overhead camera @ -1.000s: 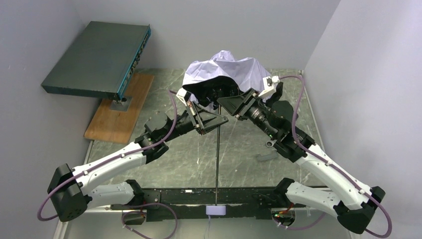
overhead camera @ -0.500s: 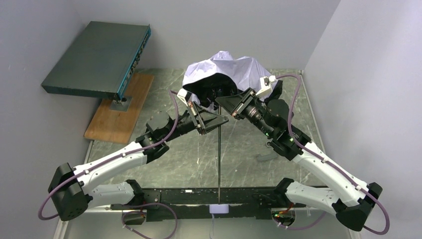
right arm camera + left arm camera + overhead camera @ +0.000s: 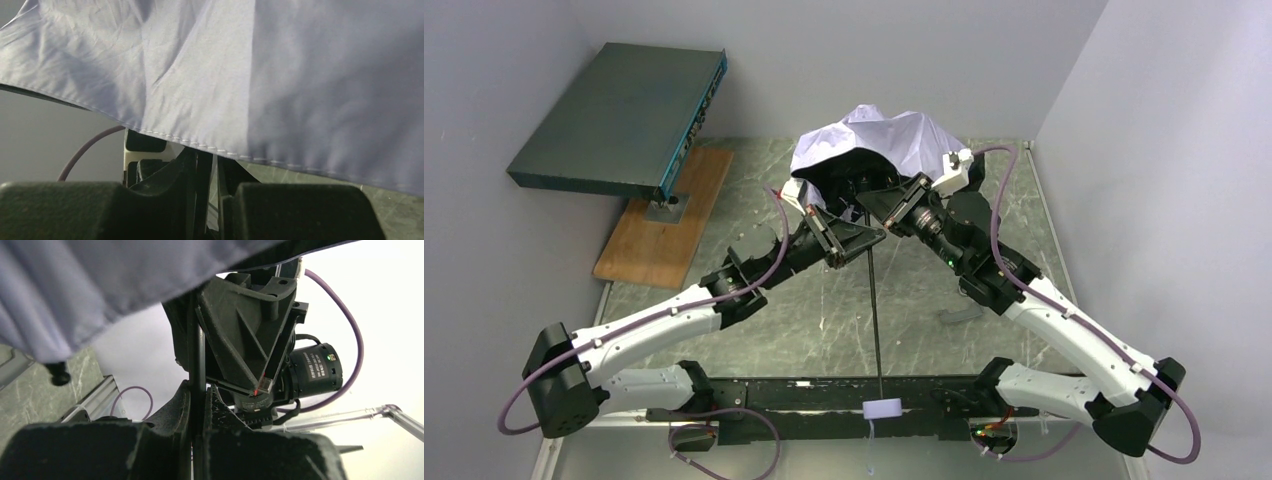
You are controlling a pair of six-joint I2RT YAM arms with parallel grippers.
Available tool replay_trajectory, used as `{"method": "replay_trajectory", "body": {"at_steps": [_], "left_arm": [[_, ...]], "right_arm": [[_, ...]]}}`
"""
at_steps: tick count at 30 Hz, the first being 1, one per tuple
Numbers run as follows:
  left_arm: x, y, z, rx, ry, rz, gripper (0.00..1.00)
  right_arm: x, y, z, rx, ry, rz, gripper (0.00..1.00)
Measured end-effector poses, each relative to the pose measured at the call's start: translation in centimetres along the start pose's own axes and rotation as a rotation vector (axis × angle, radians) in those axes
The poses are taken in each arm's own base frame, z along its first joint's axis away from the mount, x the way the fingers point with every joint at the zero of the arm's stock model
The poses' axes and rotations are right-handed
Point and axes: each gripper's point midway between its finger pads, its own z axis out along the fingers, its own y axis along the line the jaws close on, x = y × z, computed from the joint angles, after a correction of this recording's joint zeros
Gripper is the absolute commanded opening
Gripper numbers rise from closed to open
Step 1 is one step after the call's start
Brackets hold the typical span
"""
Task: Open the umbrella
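The left arm (image 3: 654, 325) and right arm (image 3: 1074, 335) both stretch forward and inward from their bases, elbows spread wide, with the wrists meeting in a raised peak at centre. The left tool (image 3: 872, 238) has its fingers (image 3: 177, 407) pinched tight on the umbrella shaft (image 3: 875, 310). The right tool (image 3: 865, 203) sits just above it, nearly tip to tip. Its fingers (image 3: 184, 167) appear clamped on the same shaft, though the grip is partly hidden.

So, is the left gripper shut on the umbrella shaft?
Yes, the left wrist view shows the left gripper pinching the umbrella shaft from both sides.
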Motion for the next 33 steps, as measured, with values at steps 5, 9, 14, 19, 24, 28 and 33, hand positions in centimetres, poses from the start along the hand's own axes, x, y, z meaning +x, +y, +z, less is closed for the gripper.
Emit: {"method": "replay_trajectory", "body": {"at_steps": [5,9,14,19,24,28,33], "left_arm": [[0.2,0.9,0.4,-0.058,-0.062,0.012,0.0],[0.7,1.2,0.8,-0.098,-0.085,0.031,0.0],[1.1,0.8,2.2,-0.134,-0.114,0.069,0.0],[0.6,0.6,3.3,-0.156,-0.168,0.098,0.0],[-0.7,-0.1,4.1,-0.158,-0.247,0.121,0.0],[-1.3,-0.3,4.4,-0.163,-0.285,0.134,0.0],[-1.2,0.3,4.6,-0.18,-0.305,0.145,0.0]], "right_arm": [[0.1,-1.3,0.2,0.05,0.025,0.004,0.0],[0.1,-1.9,0.0,0.073,0.03,0.007,0.0],[-1.0,-2.1,-0.2,0.09,-0.018,0.009,0.0],[-2.6,-2.3,0.2,0.11,-0.066,0.011,0.0],[-4.4,-2.1,1.2,0.127,-0.087,0.008,0.0],[-5.3,-2.4,1.7,0.148,-0.074,0.011,0.0],[-5.5,-3.3,1.7,0.18,-0.029,0.018,0.0]]}}
